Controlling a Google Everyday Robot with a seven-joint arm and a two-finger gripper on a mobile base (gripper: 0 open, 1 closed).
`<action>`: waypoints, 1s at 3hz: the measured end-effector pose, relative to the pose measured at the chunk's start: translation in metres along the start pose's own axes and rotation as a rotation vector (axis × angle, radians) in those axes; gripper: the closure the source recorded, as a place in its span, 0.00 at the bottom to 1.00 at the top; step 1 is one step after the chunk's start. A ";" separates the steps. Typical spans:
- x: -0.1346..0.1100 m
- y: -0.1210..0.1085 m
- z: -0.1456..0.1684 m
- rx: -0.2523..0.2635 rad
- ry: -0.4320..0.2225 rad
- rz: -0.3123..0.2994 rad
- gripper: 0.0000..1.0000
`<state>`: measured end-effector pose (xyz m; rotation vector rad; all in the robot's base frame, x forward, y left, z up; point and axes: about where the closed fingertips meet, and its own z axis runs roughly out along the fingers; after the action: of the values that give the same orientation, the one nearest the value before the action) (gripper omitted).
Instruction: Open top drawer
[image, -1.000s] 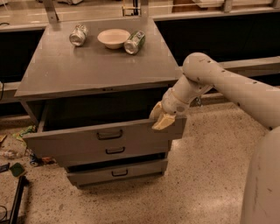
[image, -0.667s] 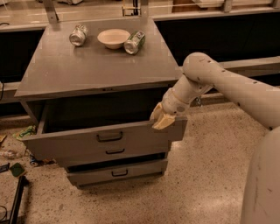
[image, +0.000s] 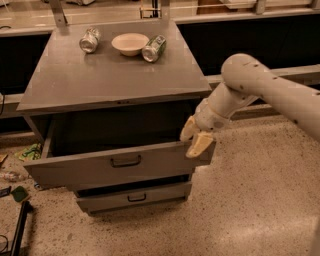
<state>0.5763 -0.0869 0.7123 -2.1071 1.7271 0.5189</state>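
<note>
Item: top drawer (image: 90, 167), left and centre of the camera view, standing well out of the grey cabinet (image: 110, 80) with its dark interior exposed. The front's long axis is laid left to right; the bail handle (image: 125, 161) is set at mid-front. Item: gripper (image: 195, 137), placed at the front's right end, far right of the handle, widely parted astride the upper edge. Any further pull is judged to run toward the viewer, square to that axis.

Two cans (image: 90, 40) (image: 153, 48), one bowl (image: 130, 43), two drawers (image: 135, 198), one claw (image: 189, 145) at top drawer's (image: 90, 169) corner.
</note>
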 end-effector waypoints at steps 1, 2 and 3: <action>-0.009 0.015 -0.049 0.095 0.029 -0.027 0.01; -0.033 0.008 -0.082 0.190 0.039 -0.110 0.20; -0.046 -0.006 -0.081 0.217 0.020 -0.155 0.43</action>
<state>0.5780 -0.0876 0.8053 -2.0736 1.5381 0.2549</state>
